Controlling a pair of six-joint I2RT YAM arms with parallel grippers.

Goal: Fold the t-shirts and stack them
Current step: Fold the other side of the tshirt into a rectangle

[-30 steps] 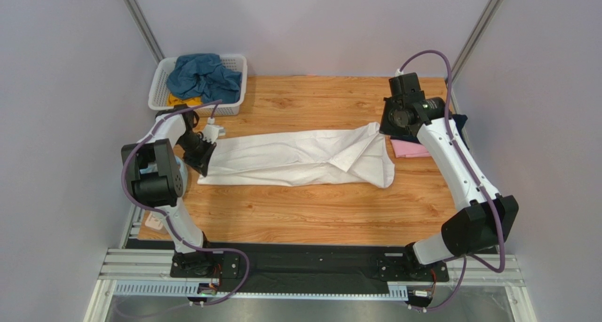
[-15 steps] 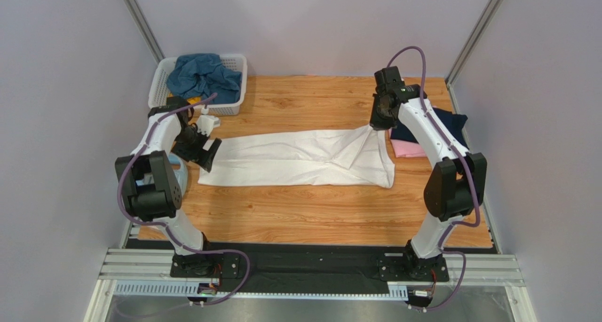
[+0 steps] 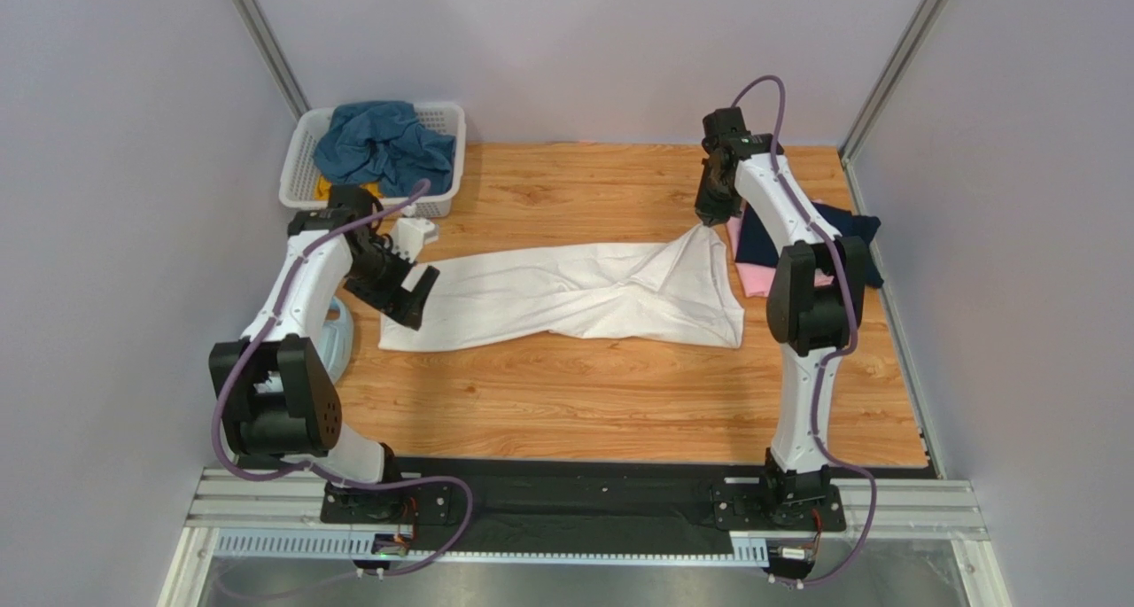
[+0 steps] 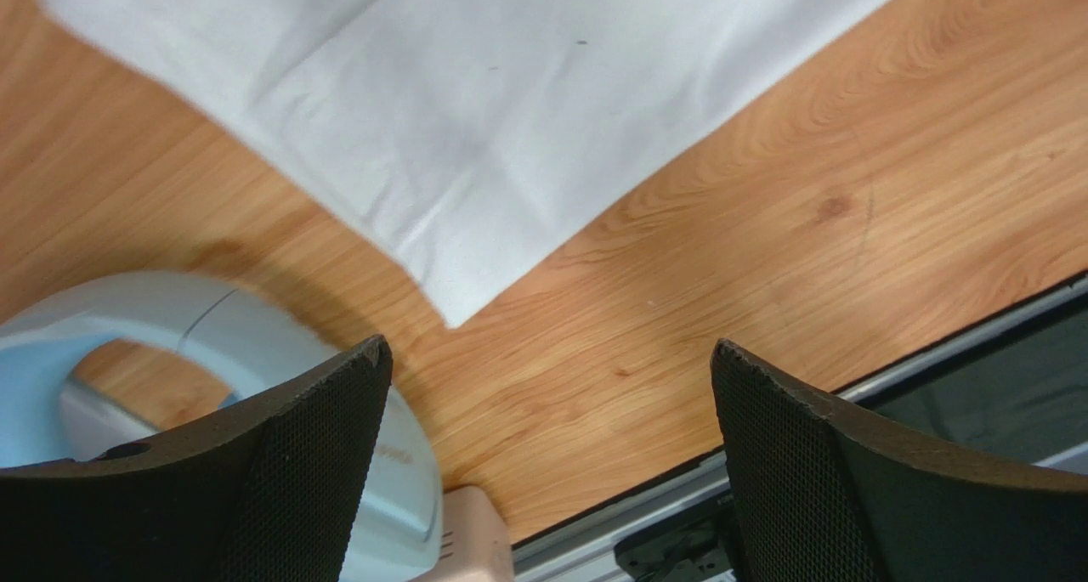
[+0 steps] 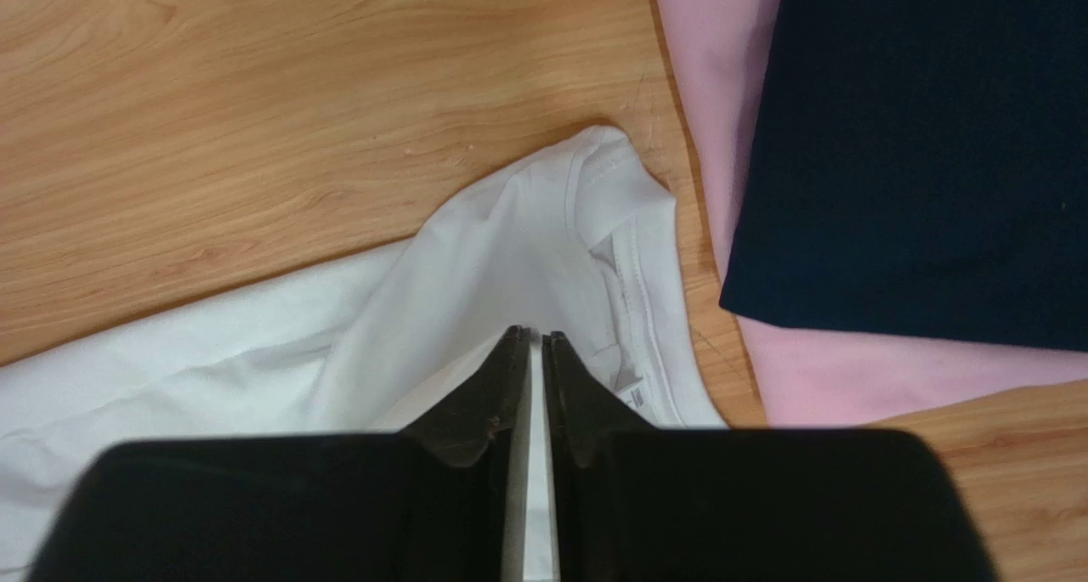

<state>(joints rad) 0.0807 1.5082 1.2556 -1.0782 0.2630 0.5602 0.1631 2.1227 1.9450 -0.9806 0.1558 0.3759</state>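
Right gripper [image 5: 536, 337] pinches large white cloth t-shirt [image 3: 572, 295] near collar, fabric tented off wooden table [image 3: 599, 394]; shirt lies long across table centre. Left gripper [image 4: 549, 353] gapes wide, empty, above shirt's left corner. Navy cloth t-shirt [image 5: 920, 136] lies atop pink cloth t-shirt [image 5: 868, 372], just beside collar.

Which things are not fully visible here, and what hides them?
Yellow t-shirt: top view, mostly under the teal-blue t-shirt.
Navy t-shirt, pink t-shirt: top view, partly behind the right arm; right wrist view, cut by the edge.
Light-blue iron: top view, partly behind the left arm.
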